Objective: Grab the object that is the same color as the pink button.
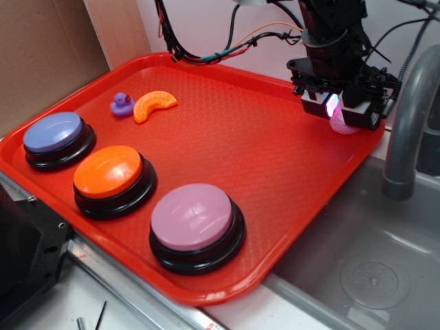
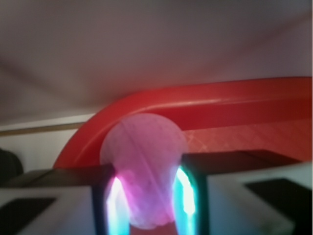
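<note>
Where tray [image 1: 227, 148] corners, pink ball [image 2: 144, 166] sits pinched between jaws.

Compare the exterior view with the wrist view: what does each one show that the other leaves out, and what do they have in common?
Only the exterior view shows the pink button, the orange button, the blue-purple button, the purple duck, the orange slice and the sink.

Only the wrist view shows the grip up close: the jaws press both sides of the pink ball, with glowing pads against it.

Both show the gripper, the ball and the red tray corner.
</note>
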Action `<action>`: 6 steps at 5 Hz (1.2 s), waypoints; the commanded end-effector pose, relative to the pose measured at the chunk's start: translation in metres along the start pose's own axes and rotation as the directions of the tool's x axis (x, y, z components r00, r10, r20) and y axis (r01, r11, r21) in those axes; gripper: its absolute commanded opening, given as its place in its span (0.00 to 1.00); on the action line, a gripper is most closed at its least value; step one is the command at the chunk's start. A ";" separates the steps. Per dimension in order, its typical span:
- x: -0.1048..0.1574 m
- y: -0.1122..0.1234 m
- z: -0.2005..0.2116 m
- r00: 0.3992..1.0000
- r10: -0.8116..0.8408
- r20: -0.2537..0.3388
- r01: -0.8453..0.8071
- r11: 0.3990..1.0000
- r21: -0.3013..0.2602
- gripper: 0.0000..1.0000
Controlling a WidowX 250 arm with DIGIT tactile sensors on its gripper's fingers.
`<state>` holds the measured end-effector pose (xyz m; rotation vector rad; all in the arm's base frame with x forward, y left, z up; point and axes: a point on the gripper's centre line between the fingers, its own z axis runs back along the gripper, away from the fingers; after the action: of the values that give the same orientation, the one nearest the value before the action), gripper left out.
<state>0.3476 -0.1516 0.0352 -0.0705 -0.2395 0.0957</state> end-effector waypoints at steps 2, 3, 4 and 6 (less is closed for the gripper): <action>-0.001 0.044 0.146 0.985 0.174 0.008 -0.175 0.982 0.065 0.00; -0.017 0.063 0.179 0.961 0.277 0.015 -0.277 0.956 0.102 0.00; -0.043 0.085 0.215 0.940 0.339 0.036 -0.341 0.939 0.056 0.00; -0.062 0.121 0.232 0.875 0.482 0.037 -0.483 0.876 0.013 0.00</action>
<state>0.2206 -0.0200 0.2238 -0.0944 -0.2054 0.5976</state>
